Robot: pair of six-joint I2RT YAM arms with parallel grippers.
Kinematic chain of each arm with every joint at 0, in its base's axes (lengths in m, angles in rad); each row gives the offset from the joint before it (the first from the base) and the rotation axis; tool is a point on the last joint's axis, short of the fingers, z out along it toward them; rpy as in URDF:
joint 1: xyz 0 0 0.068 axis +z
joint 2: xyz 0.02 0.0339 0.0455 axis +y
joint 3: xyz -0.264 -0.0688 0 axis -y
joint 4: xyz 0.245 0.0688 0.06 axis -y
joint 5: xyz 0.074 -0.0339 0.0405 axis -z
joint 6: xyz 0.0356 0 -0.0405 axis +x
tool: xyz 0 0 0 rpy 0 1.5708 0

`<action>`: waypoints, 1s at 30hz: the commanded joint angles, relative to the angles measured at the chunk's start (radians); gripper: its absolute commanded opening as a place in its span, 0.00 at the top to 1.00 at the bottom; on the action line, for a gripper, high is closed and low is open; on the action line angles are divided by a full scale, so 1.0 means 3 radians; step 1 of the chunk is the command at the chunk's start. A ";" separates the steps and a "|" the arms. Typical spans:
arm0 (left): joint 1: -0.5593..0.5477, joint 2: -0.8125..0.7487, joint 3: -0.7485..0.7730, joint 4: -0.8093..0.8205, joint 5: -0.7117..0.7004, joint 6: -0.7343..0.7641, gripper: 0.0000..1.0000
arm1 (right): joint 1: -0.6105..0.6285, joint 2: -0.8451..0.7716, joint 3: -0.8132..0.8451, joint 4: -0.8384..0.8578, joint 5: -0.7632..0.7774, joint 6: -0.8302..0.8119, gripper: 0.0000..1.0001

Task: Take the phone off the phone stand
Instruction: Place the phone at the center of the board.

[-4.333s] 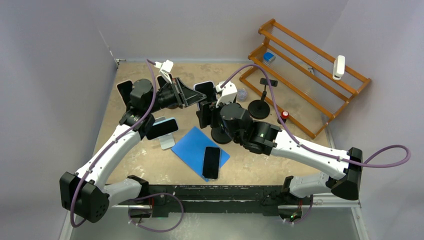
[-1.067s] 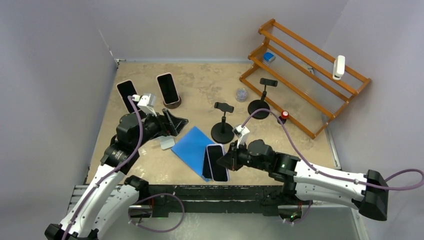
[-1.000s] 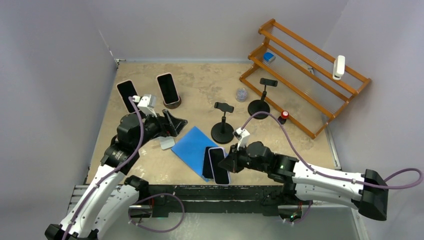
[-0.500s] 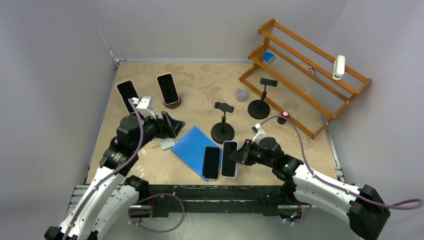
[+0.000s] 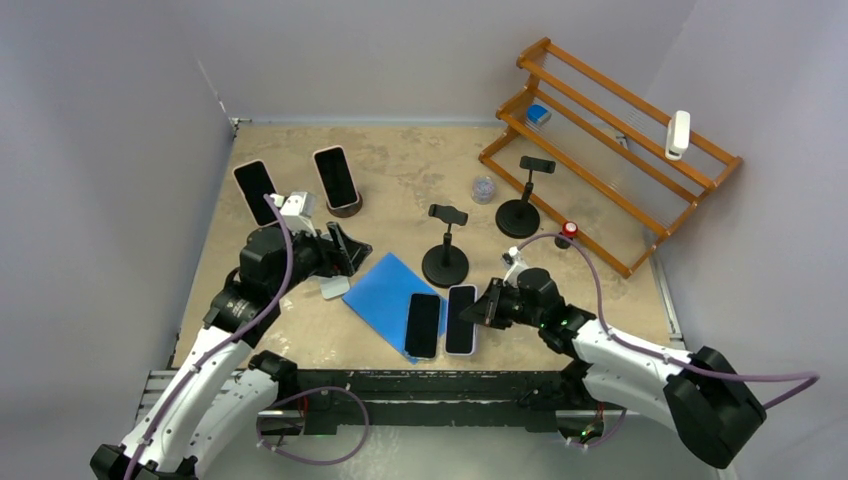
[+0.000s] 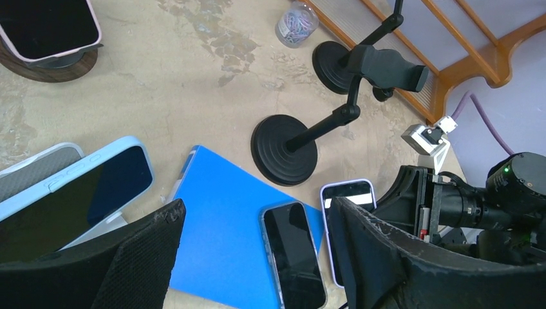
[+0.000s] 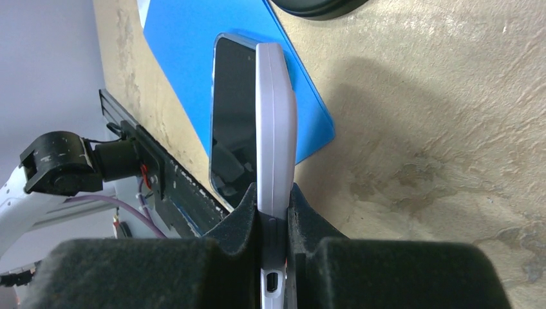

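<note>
My right gripper (image 5: pixel 490 305) is shut on the long side of a lavender-cased phone (image 5: pixel 461 319). It holds the phone flat and screen up, low over the table just right of the blue mat (image 5: pixel 380 290). In the right wrist view the phone (image 7: pixel 275 129) shows edge-on, clamped between the pads (image 7: pixel 248 215). The black clamp phone stand (image 5: pixel 445 262) behind it is bare. My left gripper (image 6: pixel 256 212) hangs open over the mat's left side, holding nothing, with a light blue phone (image 6: pixel 77 199) on a white stand just beside it.
A black phone (image 5: pixel 422 325) lies on the mat beside the held one. A second black stand (image 5: pixel 519 215), a jar of clips (image 5: pixel 483 189) and a wooden rack (image 5: pixel 610 150) sit at the back right. Two propped phones (image 5: pixel 254 187) (image 5: pixel 335 177) stand at the back left.
My right gripper carried the lavender phone rightwards, from over the black phone on the mat to beside it. The left arm moved lower and opened its gripper.
</note>
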 commanded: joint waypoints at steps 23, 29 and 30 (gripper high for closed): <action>-0.0002 0.0079 0.0016 0.0074 0.0091 0.0026 0.21 | -0.0147 0.0609 -0.0363 0.1159 -0.0430 0.0186 1.00; -0.0003 0.0097 0.0016 0.0070 0.0097 0.0021 0.21 | -0.0147 0.0706 -0.0369 0.1126 -0.0384 0.0143 0.83; -0.0002 0.0098 0.0016 0.0070 0.0100 0.0021 0.21 | -0.0145 0.0699 -0.0360 0.1097 -0.0366 0.0131 0.78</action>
